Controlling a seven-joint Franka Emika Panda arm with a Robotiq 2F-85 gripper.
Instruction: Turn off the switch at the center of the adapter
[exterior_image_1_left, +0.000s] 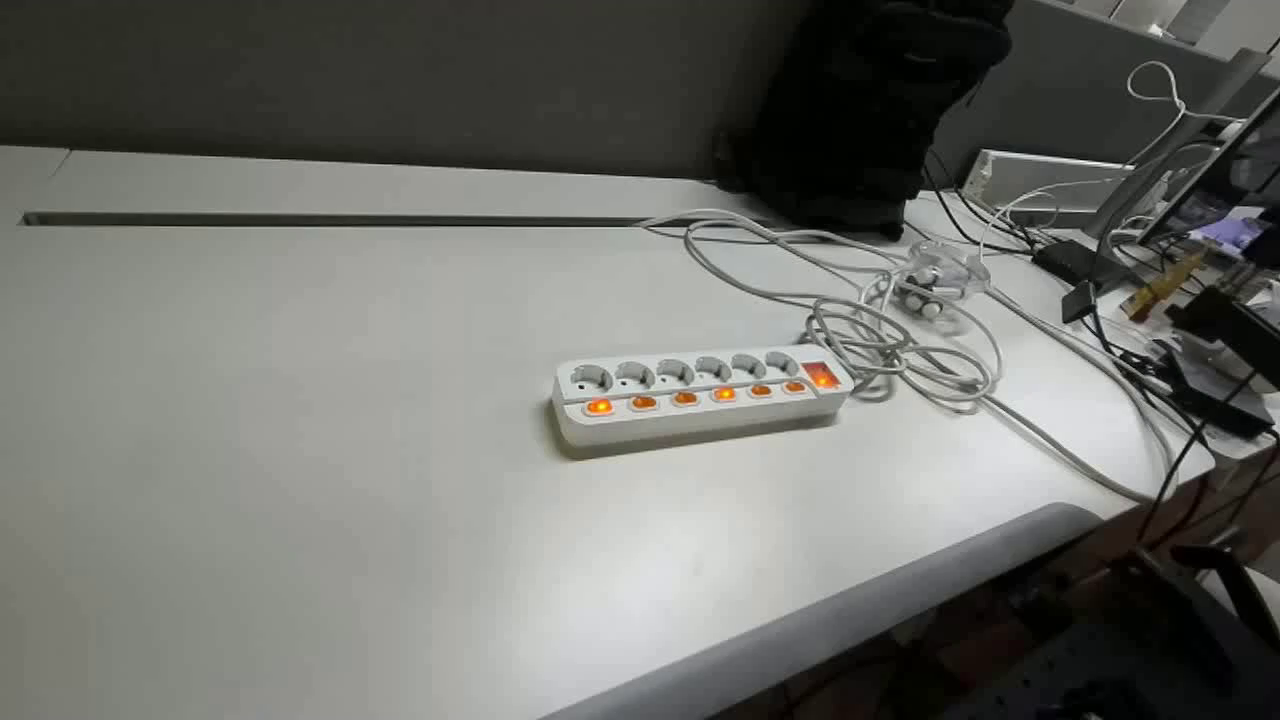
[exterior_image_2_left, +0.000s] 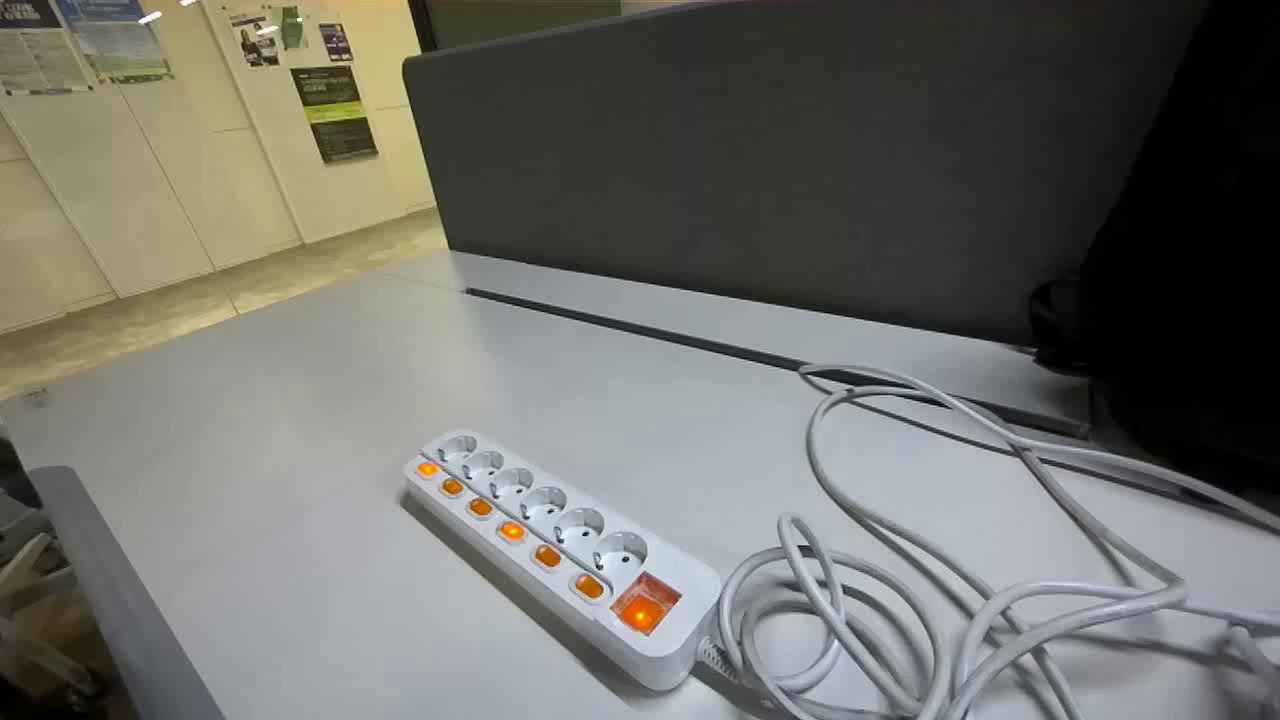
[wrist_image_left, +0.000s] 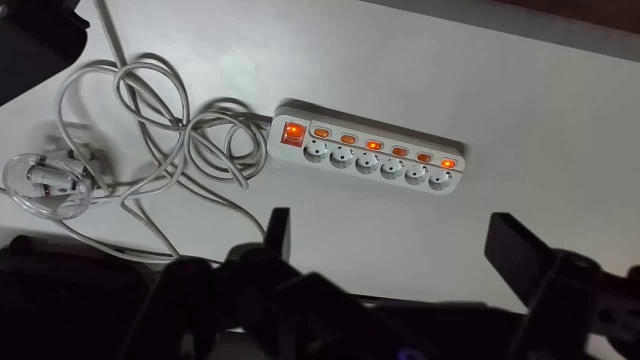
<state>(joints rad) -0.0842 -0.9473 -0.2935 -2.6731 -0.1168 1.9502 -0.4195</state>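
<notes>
The adapter, a long white power strip, lies flat on the table in both exterior views (exterior_image_1_left: 700, 425) (exterior_image_2_left: 690, 603) and the wrist view (wrist_image_left: 385, 156). It has a row of sockets and a row of small orange switches. The switch near its center (wrist_image_left: 374, 145) glows, also in both exterior views (exterior_image_1_left: 724, 394) (exterior_image_2_left: 511, 531). The small switch at the far end from the cable (wrist_image_left: 448, 163) and the large red switch (wrist_image_left: 293, 131) glow too. The other small switches look dark. My gripper (wrist_image_left: 390, 230) is open and empty, away from the adapter; exterior views do not clearly show it.
Tangled white cables (wrist_image_left: 185, 125) lie at the adapter's cable end, with a clear round plastic item (wrist_image_left: 47, 185) beyond. A black bag (exterior_image_1_left: 850, 120) stands at the back against a dark partition (exterior_image_1_left: 350, 80). The table's grey edge (exterior_image_1_left: 850, 610) runs along the front.
</notes>
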